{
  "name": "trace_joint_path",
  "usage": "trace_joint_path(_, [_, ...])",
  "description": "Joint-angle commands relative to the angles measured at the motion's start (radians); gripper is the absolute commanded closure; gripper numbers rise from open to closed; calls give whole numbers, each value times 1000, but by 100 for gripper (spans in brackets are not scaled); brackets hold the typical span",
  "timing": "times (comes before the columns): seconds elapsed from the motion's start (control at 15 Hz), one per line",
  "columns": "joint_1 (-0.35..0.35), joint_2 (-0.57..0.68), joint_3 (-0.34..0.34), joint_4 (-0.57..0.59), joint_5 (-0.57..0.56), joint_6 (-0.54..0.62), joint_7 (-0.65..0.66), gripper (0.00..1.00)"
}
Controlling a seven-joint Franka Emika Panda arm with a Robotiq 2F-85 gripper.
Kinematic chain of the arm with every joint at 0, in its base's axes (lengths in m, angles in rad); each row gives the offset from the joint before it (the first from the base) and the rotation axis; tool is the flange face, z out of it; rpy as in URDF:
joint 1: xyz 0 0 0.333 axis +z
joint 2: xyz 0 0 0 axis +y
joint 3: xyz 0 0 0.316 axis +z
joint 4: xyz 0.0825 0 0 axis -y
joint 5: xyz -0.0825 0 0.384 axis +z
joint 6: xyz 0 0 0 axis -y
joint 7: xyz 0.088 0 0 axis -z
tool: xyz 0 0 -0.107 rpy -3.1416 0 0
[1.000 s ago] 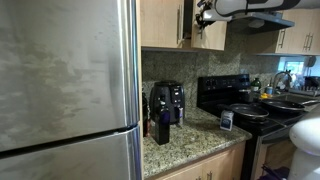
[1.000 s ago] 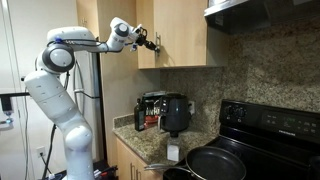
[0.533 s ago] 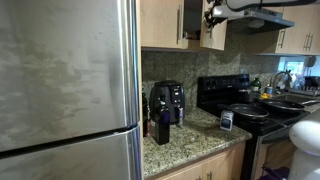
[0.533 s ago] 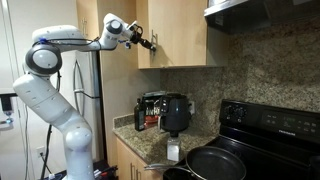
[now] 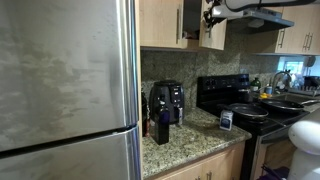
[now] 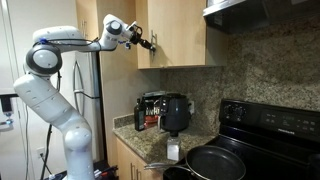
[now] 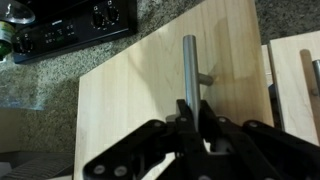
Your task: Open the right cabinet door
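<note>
The hand (image 7: 190,118) looks clamped on the lower end of the slim silver bar handle (image 7: 189,65) of the right cabinet door (image 7: 125,105), which stands slightly ajar on the upper cabinet above the granite counter (image 5: 185,135). To pull well, I judge the wrist should sweep an arc about the hinge, turning with the door so the bar neither slips nor binds. The hinge edge is in view, but both exterior views cut off the door's top, and the dark fingertips merge with the hand's body, so the grip is hard to confirm.
</note>
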Motion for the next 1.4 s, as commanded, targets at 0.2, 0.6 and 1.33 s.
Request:
trace_joint_path(0.2, [-99,-135,-61,-129,-83,31,-61,96])
trace_joint_path(0.6, [-121,-276,-95,-227,-49,8,-88,96])
trace_joint_path(1.33, [-156,-352,-137,-311,-43,112,-185,96])
